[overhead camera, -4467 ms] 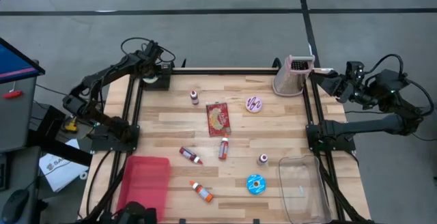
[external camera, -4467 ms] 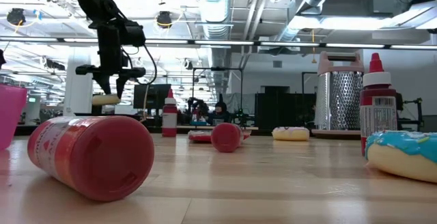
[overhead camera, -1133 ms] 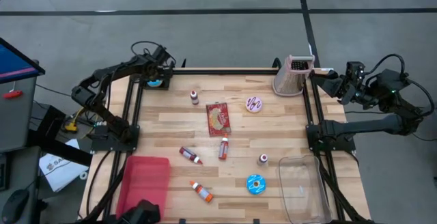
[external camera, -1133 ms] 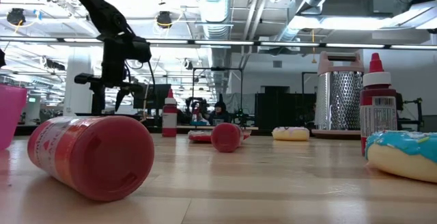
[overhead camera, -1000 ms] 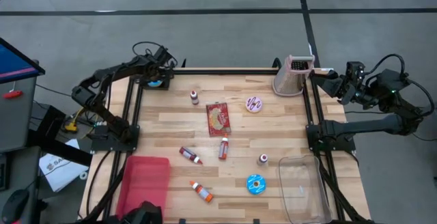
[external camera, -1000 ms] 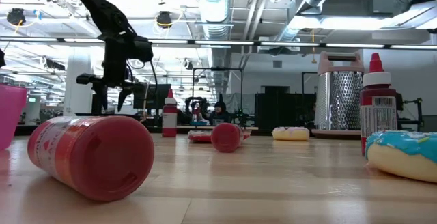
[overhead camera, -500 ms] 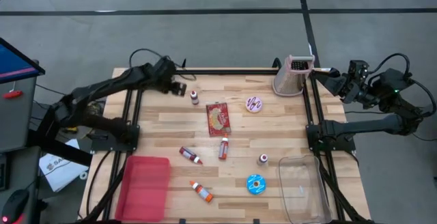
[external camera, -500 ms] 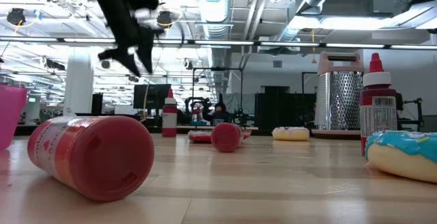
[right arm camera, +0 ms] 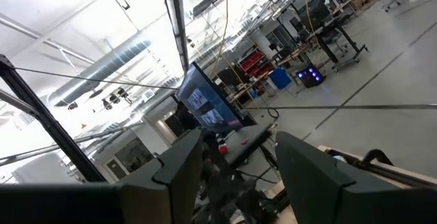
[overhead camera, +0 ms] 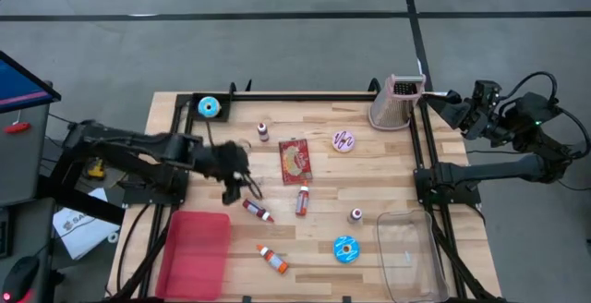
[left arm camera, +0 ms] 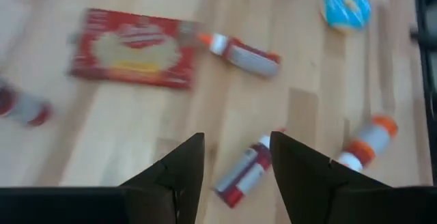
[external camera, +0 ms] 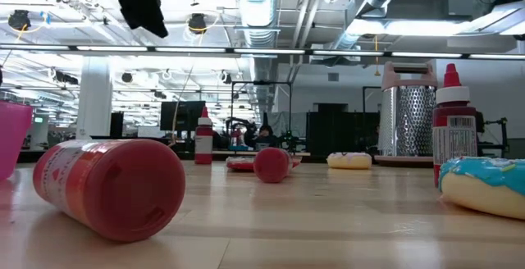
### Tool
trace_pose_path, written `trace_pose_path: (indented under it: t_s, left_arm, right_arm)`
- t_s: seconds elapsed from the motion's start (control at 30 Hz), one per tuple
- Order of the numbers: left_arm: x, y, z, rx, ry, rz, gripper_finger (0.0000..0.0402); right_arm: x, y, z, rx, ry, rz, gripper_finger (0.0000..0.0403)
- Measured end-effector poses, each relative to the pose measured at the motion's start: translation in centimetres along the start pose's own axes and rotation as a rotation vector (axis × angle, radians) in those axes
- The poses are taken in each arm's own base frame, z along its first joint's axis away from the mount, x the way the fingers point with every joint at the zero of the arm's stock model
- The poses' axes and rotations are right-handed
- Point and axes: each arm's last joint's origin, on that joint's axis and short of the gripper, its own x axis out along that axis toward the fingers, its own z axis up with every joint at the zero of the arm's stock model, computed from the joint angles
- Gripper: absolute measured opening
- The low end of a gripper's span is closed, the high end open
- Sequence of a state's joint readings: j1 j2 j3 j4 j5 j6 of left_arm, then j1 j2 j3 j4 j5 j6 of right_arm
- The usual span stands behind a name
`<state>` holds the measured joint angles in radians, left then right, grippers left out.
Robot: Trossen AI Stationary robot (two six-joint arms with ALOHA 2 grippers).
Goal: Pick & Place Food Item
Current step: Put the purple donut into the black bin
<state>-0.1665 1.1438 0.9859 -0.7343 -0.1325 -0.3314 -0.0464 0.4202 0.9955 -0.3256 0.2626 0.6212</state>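
High view: left gripper [overhead camera: 242, 185] has swung from upper-left corner to centre-left, fingers apart, empty, over small red sauce bottle [overhead camera: 258, 211]; blue-iced doughnut [overhead camera: 209, 107] left upper-left. Right gripper [overhead camera: 441, 99] parked upper right, fingers apart.

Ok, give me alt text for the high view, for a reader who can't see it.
Seen from above, the left gripper, jaws open and empty, hangs over a wooden table beside a lying red bottle. Scattered around are a red snack packet, more bottles, donuts, a grater, a red bin and a clear bin; the right arm waits off the table's far right corner.
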Motion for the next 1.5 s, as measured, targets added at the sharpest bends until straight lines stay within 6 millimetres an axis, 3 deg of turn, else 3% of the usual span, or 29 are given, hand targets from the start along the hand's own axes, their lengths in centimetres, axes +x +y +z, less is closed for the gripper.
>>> trace_pose_path:
  t_s: [0.13, 0.23, 0.33, 0.47, 0.53, 0.73, 0.93, 1.07, 1.23, 1.5]
  left_arm:
    - [2.3, -1.9, -0.3, 0.066, 0.054, -0.023, 0.0163]
    - [3.2, -2.2, -0.1, 0.034, 0.044, 0.011, 0.0163]
    - [3.0, -2.2, 0.0, 0.018, 0.026, 0.027, 0.0163]
    - [1.5, -1.9, 0.1, 0.014, -0.047, 0.07, 0.0163]
    - [0.4, -1.6, 0.1, 0.024, -0.083, 0.088, 0.0163]
    - [-2.5, -0.7, 0.1, 0.053, -0.202, 0.147, 0.0163]
    - [-3.7, -0.1, -0.2, 0.134, -0.227, 0.206, 0.0163]
    - [-3.7, 0.2, -0.7, 0.155, -0.179, 0.244, 0.0163]
    - [-3.7, 0.4, -1.3, 0.14, -0.124, 0.265, 0.0163]
    - [-3.7, 0.7, -2.0, 0.164, -0.051, 0.288, 0.0163]
  right_arm:
    - [0.4, 0.1, -0.3, 0.046, 0.036, 0.025, 0.0179]
    - [1.5, 0.6, -0.8, 0.109, 0.117, 0.102, 0.0179]
    - [3.6, 1.5, -1.9, 0.152, 0.196, 0.188, 0.0179]
    - [6.7, 3.4, -3.9, 0.169, 0.277, 0.29, 0.0179]
    - [7.7, 3.9, -5.0, 0.129, 0.352, 0.237, 0.0179]
    - [9.9, 3.8, -7.7, -0.114, 0.626, -0.18, 0.0179]
    - [13.7, 4.2, -11.0, -0.416, 0.776, -0.202, 0.0183]
    - [15.6, 3.0, -13.7, -0.609, 0.932, -0.252, 0.0191]
    - [16.5, -0.6, -16.7, -0.73, 1.216, -0.422, 0.0201]
    - [19.8, -6.1, -16.3, -0.7, 1.323, -0.455, 0.0221]
